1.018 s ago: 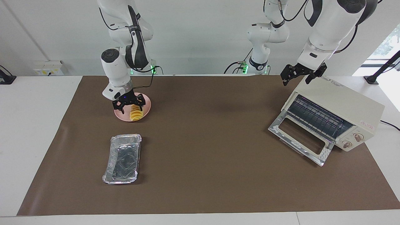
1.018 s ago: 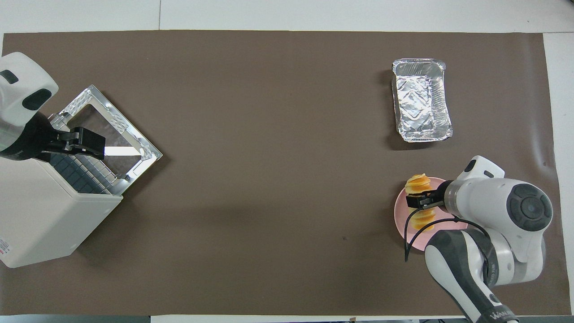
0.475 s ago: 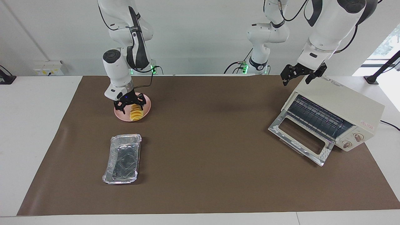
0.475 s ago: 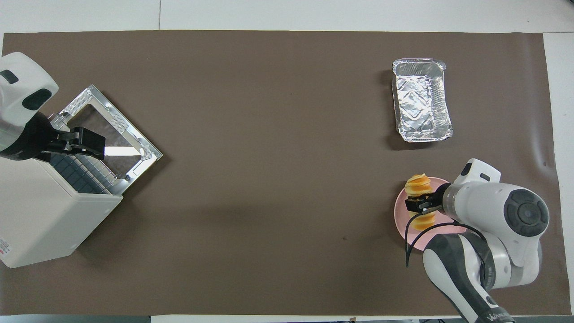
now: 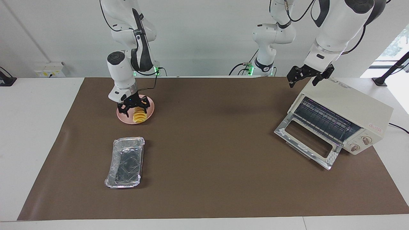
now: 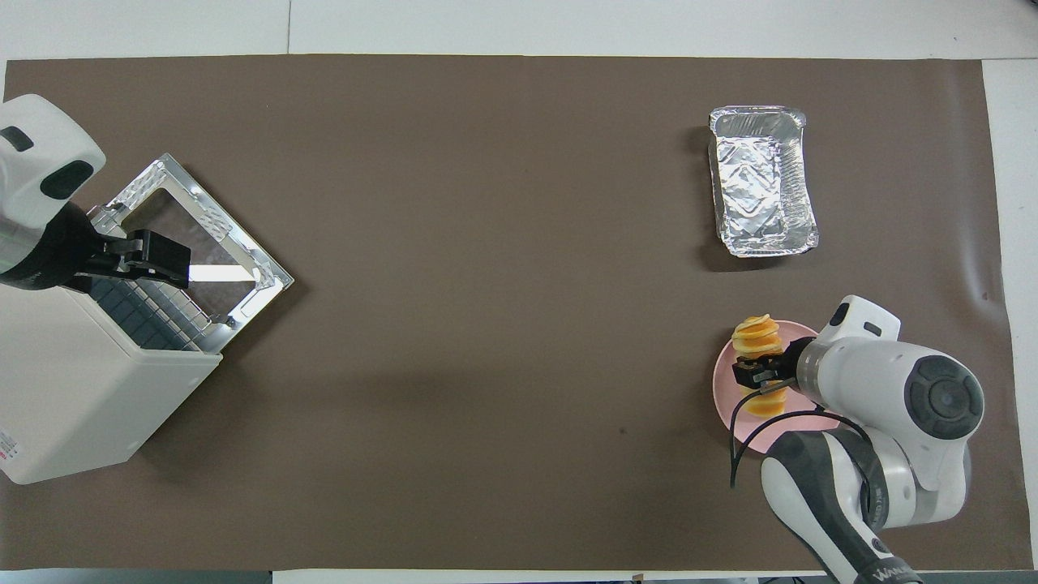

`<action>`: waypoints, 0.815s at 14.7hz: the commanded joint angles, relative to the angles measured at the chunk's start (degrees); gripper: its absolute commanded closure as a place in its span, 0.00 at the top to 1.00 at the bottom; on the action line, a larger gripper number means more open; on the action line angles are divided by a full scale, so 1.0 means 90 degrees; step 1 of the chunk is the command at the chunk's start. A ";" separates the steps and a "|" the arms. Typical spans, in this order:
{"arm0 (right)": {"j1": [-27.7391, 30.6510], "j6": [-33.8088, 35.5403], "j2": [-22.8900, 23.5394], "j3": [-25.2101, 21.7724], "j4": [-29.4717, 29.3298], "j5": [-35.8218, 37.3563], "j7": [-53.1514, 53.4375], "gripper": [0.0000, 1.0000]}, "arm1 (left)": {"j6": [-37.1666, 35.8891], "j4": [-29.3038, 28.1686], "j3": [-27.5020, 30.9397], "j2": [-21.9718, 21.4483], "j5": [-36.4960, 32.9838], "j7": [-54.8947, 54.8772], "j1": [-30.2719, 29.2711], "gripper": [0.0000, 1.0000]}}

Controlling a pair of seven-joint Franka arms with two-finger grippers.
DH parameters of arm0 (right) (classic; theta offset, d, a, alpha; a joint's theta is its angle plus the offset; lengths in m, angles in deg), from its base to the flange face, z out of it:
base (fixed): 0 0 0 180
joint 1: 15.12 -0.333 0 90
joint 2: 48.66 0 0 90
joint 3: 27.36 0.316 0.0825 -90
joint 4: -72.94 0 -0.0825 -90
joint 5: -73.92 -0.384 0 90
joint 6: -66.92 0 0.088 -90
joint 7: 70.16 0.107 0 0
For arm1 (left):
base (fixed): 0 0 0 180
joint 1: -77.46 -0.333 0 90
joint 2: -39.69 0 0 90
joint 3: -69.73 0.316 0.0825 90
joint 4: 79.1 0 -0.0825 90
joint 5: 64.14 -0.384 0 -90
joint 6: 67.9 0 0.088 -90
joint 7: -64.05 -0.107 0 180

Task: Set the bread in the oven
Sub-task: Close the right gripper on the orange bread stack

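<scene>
Bread (image 5: 139,115), one loaf on one pink plate (image 5: 149,112), lies between the right gripper's (image 5: 133,107) spread fingers; grasp uncertain. Left gripper (image 5: 306,75), released, waits over one oven (image 5: 345,110); red label unreadable.

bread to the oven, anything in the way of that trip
Nothing visible blocks it. The bread lies on the pink plate under the right gripper; bare mat runs to the oven, whose door hangs open. The left gripper waits over the oven's top. The foil tray lies aside.
</scene>
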 commanded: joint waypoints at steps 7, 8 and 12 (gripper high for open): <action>0.0027 -0.0047 0.0025 0.0028 -0.0052 -0.0103 0.0051 0.00 | 0.0056 -0.0109 0.0002 -0.0130 0.0116 -0.0054 -0.0049 1.00; 0.0027 -0.0037 0.0035 0.0028 -0.0101 -0.0103 0.0051 0.00 | 0.0056 -0.0109 0.0002 -0.0130 0.0116 -0.0054 -0.0049 1.00; 0.0027 0.1286 0.0074 0.0125 -0.1113 -0.0113 0.0041 0.00 | 0.0056 -0.0109 0.0002 -0.0130 0.0116 -0.0054 -0.0049 1.00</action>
